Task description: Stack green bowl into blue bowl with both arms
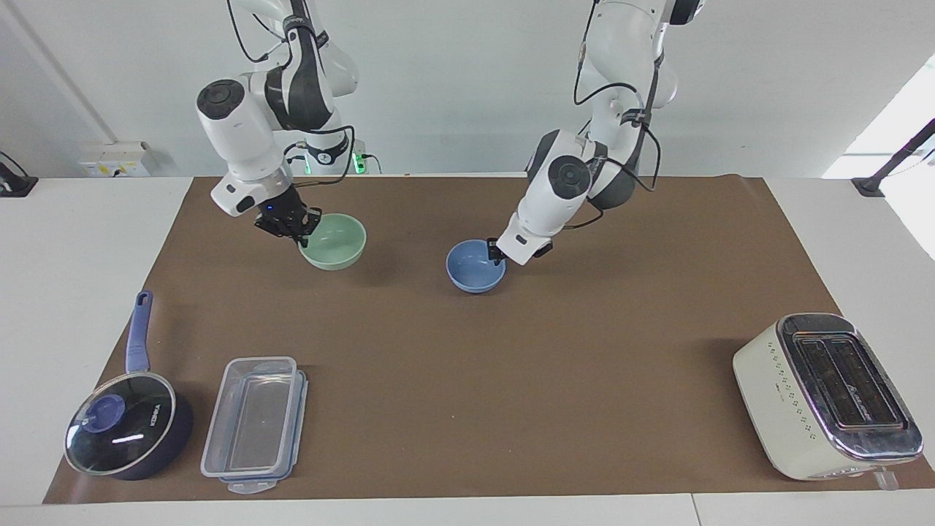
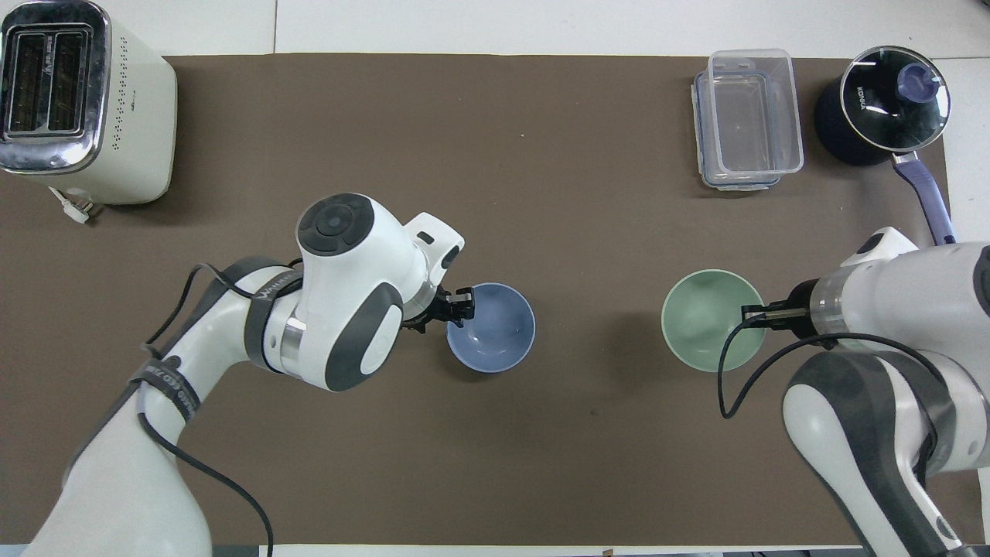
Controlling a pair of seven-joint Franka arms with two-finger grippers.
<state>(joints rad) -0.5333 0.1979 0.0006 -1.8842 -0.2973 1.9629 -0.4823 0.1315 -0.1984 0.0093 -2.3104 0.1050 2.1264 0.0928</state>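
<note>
Green bowl [image 1: 333, 241] hangs above the mat, rim pinched at 3 o'clock by right gripper [image 1: 291, 228]. Overhead: blue bowl [image 2: 491, 338] on the mat mid-table; left gripper [image 2: 462, 303] at its 10 o'clock rim (grip state unclear).

A robotics lab: two white jointed arms [image 1: 256, 124] stand at a white table [image 1: 88, 241] covered by a brown mat [image 1: 511, 365], against bare white walls, with a toaster [image 1: 825, 394] and saucepan [image 1: 128, 431] as kitchen props.
</note>
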